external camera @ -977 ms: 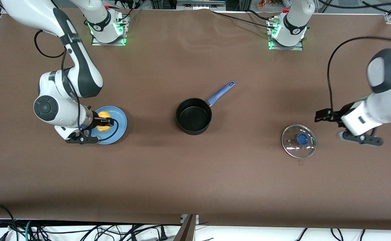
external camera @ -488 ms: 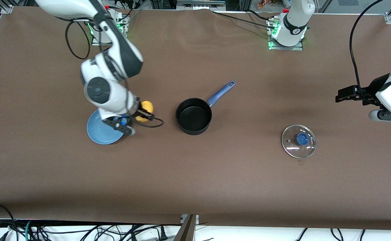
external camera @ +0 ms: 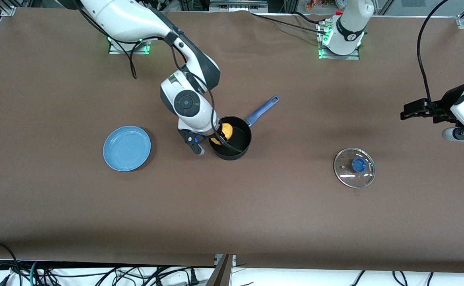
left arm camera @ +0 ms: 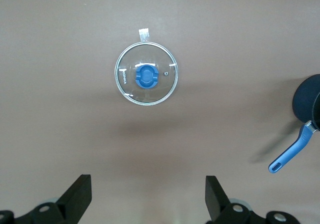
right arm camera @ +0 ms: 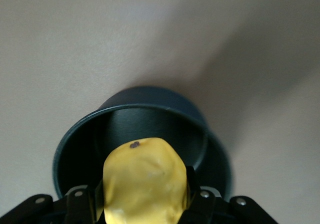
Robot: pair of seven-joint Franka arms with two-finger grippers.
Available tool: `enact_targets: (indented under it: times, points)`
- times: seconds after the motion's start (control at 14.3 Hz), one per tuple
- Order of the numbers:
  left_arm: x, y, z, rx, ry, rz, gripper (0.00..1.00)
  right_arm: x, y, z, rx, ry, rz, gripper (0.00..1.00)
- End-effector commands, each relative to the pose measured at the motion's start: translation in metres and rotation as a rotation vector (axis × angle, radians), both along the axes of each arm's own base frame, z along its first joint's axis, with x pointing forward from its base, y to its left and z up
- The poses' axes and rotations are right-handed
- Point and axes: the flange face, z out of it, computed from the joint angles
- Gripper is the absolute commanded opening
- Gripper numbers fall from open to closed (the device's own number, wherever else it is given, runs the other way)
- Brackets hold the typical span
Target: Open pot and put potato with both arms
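The black pot (external camera: 232, 140) with its blue handle (external camera: 261, 111) stands open at the table's middle. My right gripper (external camera: 220, 136) is shut on the yellow potato (external camera: 224, 131) and holds it over the pot's rim; in the right wrist view the potato (right arm camera: 145, 181) sits between the fingers above the pot (right arm camera: 145, 126). The glass lid (external camera: 354, 167) with its blue knob lies flat on the table toward the left arm's end. It also shows in the left wrist view (left arm camera: 146, 74). My left gripper (external camera: 408, 111) is open and empty, raised over the table near the left arm's end.
A flat blue plate (external camera: 127, 148) lies empty toward the right arm's end. A cable hangs from the right wrist across the pot. The pot and its handle (left arm camera: 292, 154) show at the edge of the left wrist view.
My right gripper has carried the potato from the blue plate across to over the pot. My left gripper has risen away from the lid and now hangs nearly still.
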Motion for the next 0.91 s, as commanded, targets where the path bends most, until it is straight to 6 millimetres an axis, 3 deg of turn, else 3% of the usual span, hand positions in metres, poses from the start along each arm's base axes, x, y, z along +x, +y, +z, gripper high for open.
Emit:
enact_targets:
  times: [0.0, 0.14, 0.35, 0.42, 0.49, 0.7, 0.84]
  points:
    - [-0.004, -0.01, 0.009, 0.016, 0.003, 0.005, 1.0, -0.002, 0.021, -0.028, 0.014, -0.016, -0.057, 0.26]
    - [-0.005, -0.01, 0.01, 0.027, 0.006, 0.075, 1.0, -0.007, 0.027, -0.048, 0.003, -0.024, -0.047, 0.26]
    - [-0.005, -0.009, 0.01, 0.024, 0.005, 0.078, 1.0, -0.013, 0.03, -0.06, -0.024, -0.027, -0.018, 0.29]
    - [-0.004, -0.008, 0.01, 0.025, 0.003, 0.08, 1.0, -0.014, 0.03, -0.063, -0.027, -0.026, -0.016, 0.5]
    - [-0.004, -0.008, 0.01, 0.025, 0.003, 0.08, 1.0, -0.012, 0.028, -0.061, -0.029, -0.028, -0.017, 1.0]
    - [-0.004, -0.006, 0.01, 0.049, 0.002, 0.069, 1.0, -0.006, 0.025, -0.032, -0.021, -0.047, -0.015, 1.0]
    - [-0.004, -0.01, 0.008, 0.058, 0.004, 0.06, 1.0, -0.002, 0.019, -0.001, -0.044, -0.035, -0.01, 1.0]
